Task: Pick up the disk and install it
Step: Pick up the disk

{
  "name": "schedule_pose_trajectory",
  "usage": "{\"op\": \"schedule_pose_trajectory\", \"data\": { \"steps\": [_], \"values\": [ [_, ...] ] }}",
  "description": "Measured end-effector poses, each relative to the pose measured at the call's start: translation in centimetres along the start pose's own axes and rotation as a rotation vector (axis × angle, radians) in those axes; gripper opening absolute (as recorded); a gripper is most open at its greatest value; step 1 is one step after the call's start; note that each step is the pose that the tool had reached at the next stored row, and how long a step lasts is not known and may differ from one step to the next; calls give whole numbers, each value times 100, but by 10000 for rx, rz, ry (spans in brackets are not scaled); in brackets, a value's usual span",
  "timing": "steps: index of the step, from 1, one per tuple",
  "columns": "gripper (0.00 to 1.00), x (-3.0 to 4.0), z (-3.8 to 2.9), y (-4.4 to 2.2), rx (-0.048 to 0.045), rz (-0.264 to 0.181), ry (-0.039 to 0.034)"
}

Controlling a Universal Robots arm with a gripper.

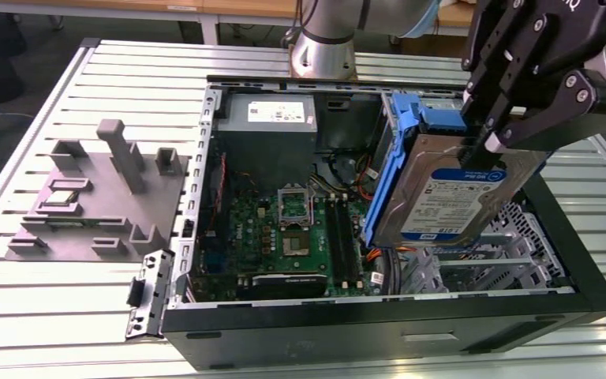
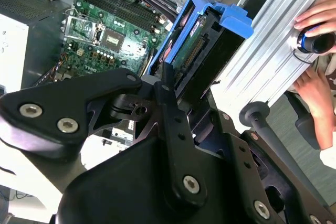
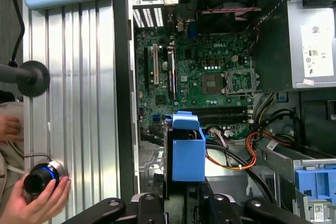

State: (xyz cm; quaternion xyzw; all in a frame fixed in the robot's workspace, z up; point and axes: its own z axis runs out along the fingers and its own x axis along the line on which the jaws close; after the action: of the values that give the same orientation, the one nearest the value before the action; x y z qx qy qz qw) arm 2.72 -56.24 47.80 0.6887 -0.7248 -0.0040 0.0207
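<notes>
Silver-metal disk (image 1: 461,197) with blue rails hangs tilted over the open computer case (image 1: 387,320), above the green circuit board (image 1: 293,237). I record the gripper (image 1: 489,140) clenched on the disk's upper end. Case sits on a slatted metal table (image 1: 61,316).

Lab: slotted aluminium bench (image 1: 61,316), robot arm (image 1: 322,39)

Dull silver-metal disk (image 1: 435,170) with blue plastic rails (image 1: 390,178); ribbed matt metal table (image 1: 124,79).
</notes>
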Motion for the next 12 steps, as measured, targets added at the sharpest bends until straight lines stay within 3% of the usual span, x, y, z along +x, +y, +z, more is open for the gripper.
{"op": "schedule_pose_trajectory", "data": {
  "steps": [12],
  "values": [
    [35, -2, 0, -40, 0, 0, 0]
  ]
}}
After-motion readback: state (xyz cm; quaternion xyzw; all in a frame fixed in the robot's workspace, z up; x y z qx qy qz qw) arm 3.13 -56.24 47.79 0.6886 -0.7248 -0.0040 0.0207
